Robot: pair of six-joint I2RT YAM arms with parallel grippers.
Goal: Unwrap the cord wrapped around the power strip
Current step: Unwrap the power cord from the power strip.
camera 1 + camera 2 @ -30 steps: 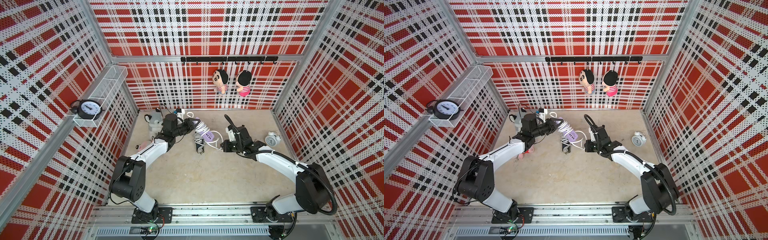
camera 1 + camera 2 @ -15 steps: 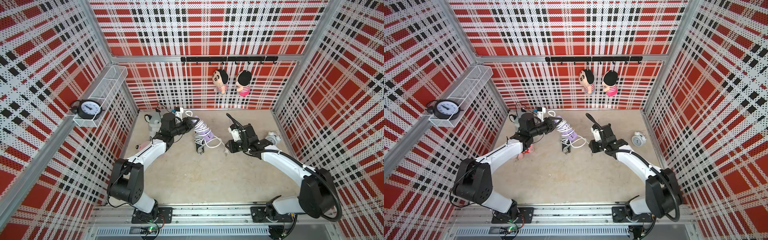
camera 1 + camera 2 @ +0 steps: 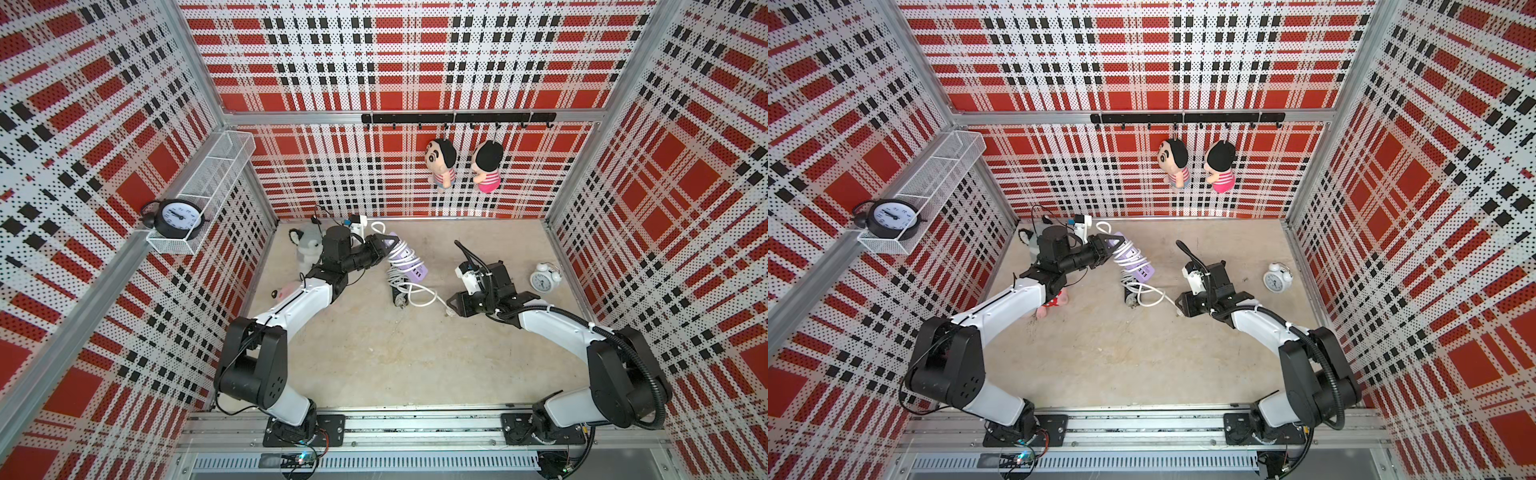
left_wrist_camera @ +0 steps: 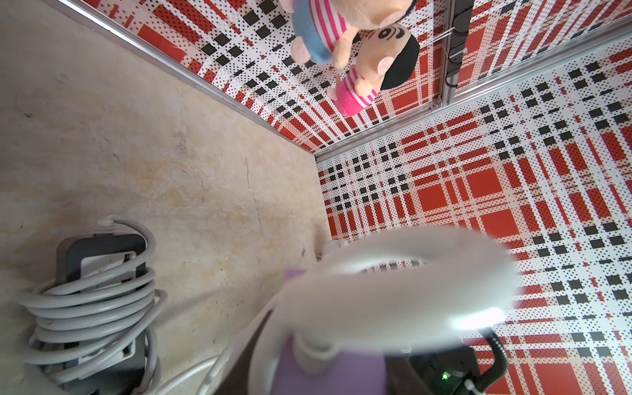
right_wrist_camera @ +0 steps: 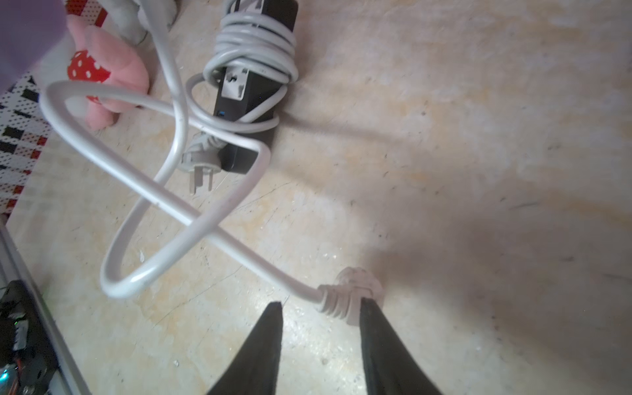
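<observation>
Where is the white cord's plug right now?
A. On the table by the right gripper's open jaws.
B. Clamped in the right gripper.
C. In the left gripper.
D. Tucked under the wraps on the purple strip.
A: in the right wrist view the plug lies on the table at a fingertip of the right gripper, whose jaws stand apart.

Purple power strip (image 3: 415,272), cord (image 5: 260,260) partly loose

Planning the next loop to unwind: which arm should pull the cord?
Right: the right pincer is open beside the white plug on the table; the left pincer is clamped on the raised purple power strip.
</observation>
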